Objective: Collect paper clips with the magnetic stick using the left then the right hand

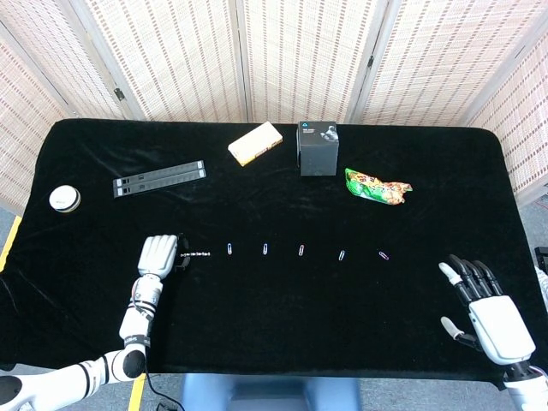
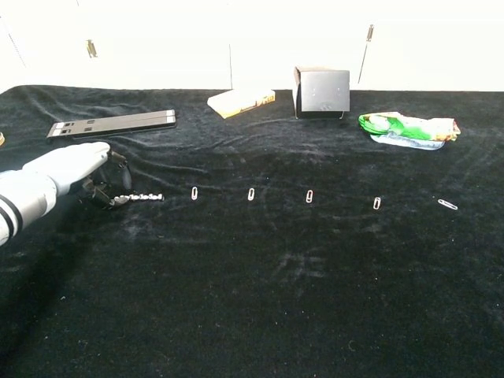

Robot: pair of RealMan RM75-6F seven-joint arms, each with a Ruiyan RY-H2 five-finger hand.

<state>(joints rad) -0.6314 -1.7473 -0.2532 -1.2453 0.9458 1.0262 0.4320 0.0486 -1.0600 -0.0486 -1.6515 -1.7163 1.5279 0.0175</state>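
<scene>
The magnetic stick (image 1: pixel 199 254) (image 2: pixel 145 197), a short beaded rod, lies flat on the black cloth. My left hand (image 1: pixel 158 255) (image 2: pixel 72 166) is at its left end, fingers curled down over that end and a fingertip touching it. Whether the stick is pinched does not show. Several paper clips (image 1: pixel 267 250) (image 2: pixel 251 194) lie in a row to the right of the stick, the nearest (image 2: pixel 194 191) a short gap from its tip. My right hand (image 1: pixel 486 306) hovers at the front right with fingers spread, holding nothing; only the head view shows it.
Along the back stand a flat black bar (image 1: pixel 159 179), a yellow box (image 1: pixel 255 143), a black box (image 1: pixel 317 149) and a green packet (image 1: pixel 377 187). A white round tin (image 1: pixel 64 199) sits at the far left.
</scene>
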